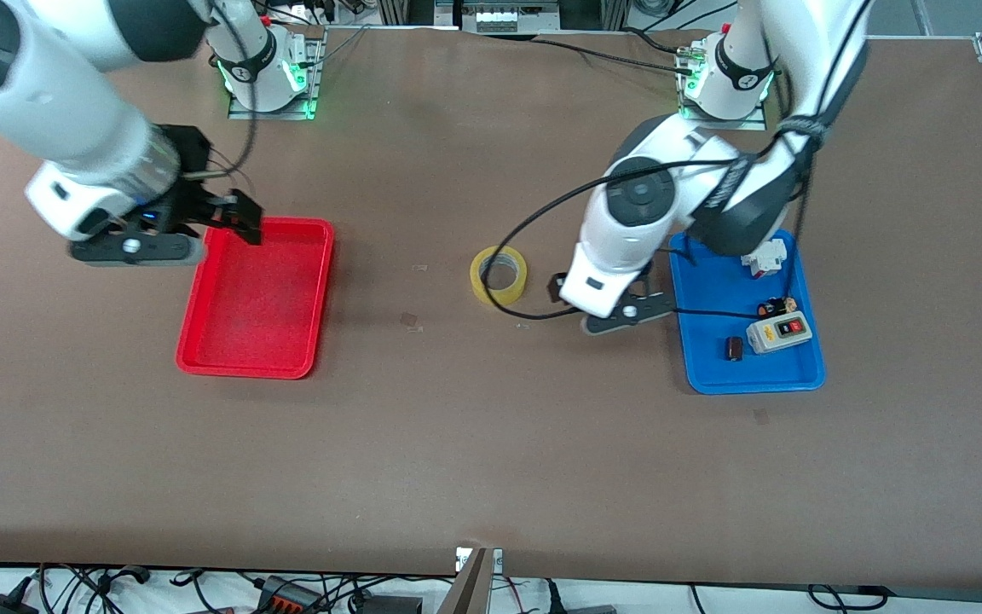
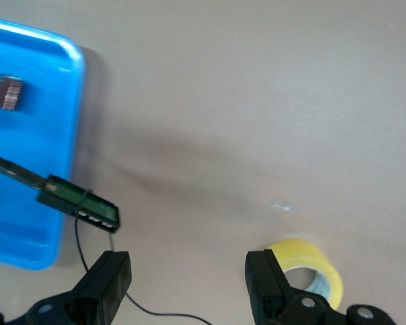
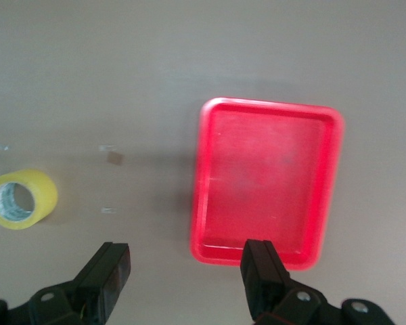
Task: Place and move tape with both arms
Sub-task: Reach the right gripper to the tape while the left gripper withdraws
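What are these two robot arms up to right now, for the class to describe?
Neither arm holds anything at this moment. The tape lies flat on the bare table between the red tray and the blue tray. The left end effector is open, well above the table beside the tape, between it and the blue tray. The right end effector is open, up over the red tray's rim. The blue tray holds a grey switch box and a few small parts.

You're seeing left gripper (image 2: 188, 290) hanging open over bare table (image 2: 257, 101), tape (image 2: 311, 271) sitting beside one finger, blue tray (image 2: 34, 156) lying nearby.
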Action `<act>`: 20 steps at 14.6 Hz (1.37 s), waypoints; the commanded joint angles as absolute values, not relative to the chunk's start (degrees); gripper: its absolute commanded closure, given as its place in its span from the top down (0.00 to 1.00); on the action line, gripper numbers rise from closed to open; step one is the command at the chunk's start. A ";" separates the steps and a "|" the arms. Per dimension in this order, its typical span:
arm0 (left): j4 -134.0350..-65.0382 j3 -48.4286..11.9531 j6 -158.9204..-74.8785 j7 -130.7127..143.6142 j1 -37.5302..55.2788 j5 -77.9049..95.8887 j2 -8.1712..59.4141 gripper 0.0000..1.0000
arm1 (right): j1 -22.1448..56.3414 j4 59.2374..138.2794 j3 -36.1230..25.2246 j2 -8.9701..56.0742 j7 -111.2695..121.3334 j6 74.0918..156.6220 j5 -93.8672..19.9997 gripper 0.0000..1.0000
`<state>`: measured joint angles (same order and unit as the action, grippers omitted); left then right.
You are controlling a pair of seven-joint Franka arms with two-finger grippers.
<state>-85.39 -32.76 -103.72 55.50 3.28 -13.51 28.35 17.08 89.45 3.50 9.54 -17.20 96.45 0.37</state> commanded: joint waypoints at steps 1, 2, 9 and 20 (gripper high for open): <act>-86.23 -35.60 -97.23 49.16 -4.46 -13.62 24.01 1.00 | 22.65 88.77 3.16 13.52 -21.85 100.35 -0.35 0.98; -85.09 -35.60 -95.03 45.65 -6.48 -13.45 23.39 1.00 | 24.59 88.86 3.16 15.19 -24.84 102.11 -0.35 0.98; -76.57 -35.51 -85.18 30.96 -17.48 -13.53 23.29 1.00 | 36.73 88.86 3.16 28.20 -38.39 116.35 -0.18 0.98; -75.32 -10.59 -82.09 5.03 -11.63 -0.10 16.71 1.00 | 42.63 90.79 2.81 38.31 -46.93 128.40 0.61 0.98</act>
